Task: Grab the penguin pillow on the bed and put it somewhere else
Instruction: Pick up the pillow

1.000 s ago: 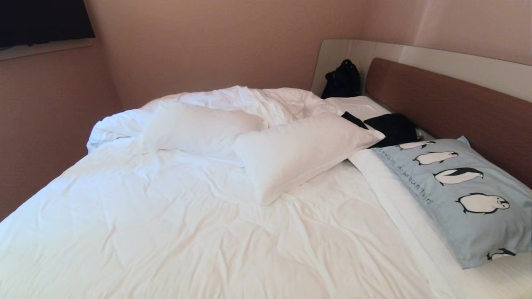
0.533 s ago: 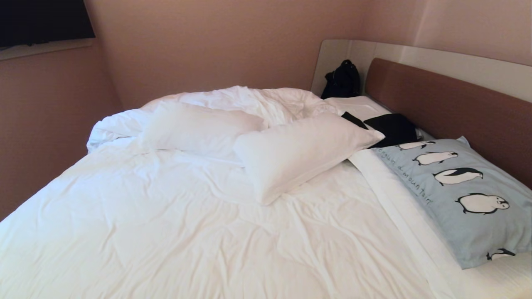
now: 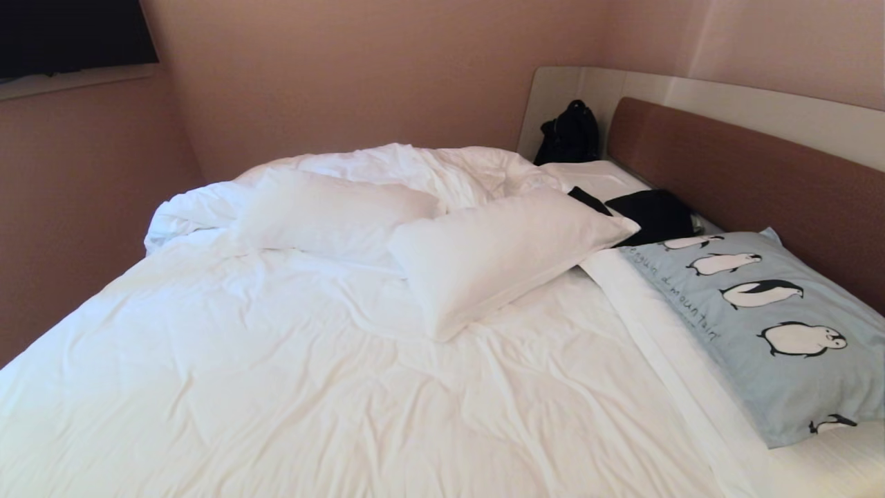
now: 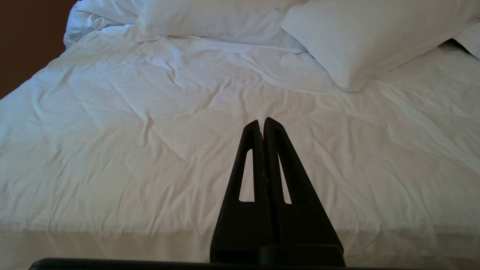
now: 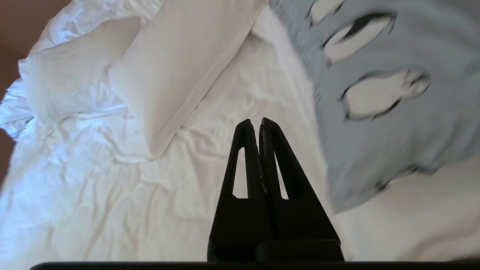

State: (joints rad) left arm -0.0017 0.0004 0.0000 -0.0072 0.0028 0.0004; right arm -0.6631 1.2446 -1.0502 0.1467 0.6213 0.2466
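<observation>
Right tool [image 5: 260, 120], seen from its wrist camera: fingers pressed together, nothing between them, drawing back above the bed [image 5: 112, 195]. Directly beneath the tips, wrinkled white duvet [image 5: 232, 97]. Just beside the tips, toward the headboard side, the near corner of the penguin pillow [image 5: 393, 123], apart from the tool and not touched. Farther ahead of the tips, two white pillows [image 5: 176, 67], one overlapping the other.

Left tool [image 4: 261, 120], seen from its own wrist camera: fingers likewise pressed together and empty, parked low at the near long side of the bed, facing across open duvet toward the white pillows; penguin pillow absent from that view.

Head view, neither tool visible: penguin pillow [image 3: 767, 325] lying flat on the bed [image 3: 276, 387] along the brown headboard [image 3: 753, 187], untouched and unlifted. Beyond its far end, a dark garment [image 3: 653, 213] on the sheet; farther still, a black bag [image 3: 570, 135] in the corner by the wall. White pillows [image 3: 498, 252] toward the middle of the mattress.

Progress, as judged: right tool withdrawing, empty. No grasp now, no lift, no transfer. Remaining: only draw the right tool back; the pillow stays where it lies.
</observation>
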